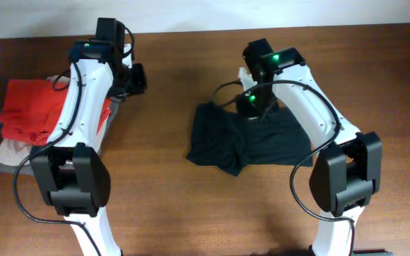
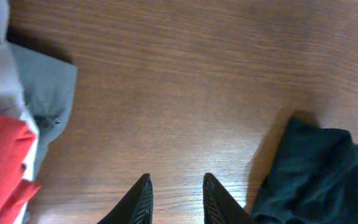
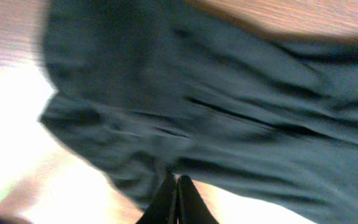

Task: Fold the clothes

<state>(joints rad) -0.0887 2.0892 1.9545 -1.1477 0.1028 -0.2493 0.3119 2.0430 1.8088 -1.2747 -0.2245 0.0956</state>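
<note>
Wood table [image 1: 169,85]: black shirt [image 1: 223,139] crumpled mid-right; garment stack [image 1: 20,117], red on top, left.

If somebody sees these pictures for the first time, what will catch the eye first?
The crumpled black garment lies right of the table's centre, with the right end effector shut over it. At the far left, a bright red garment tops a stack of pale folded clothes, while the left end effector hangs open over bare wood.

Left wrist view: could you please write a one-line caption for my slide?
Left fingers open above the wooden table, between the black garment and the red and grey garments.
</note>
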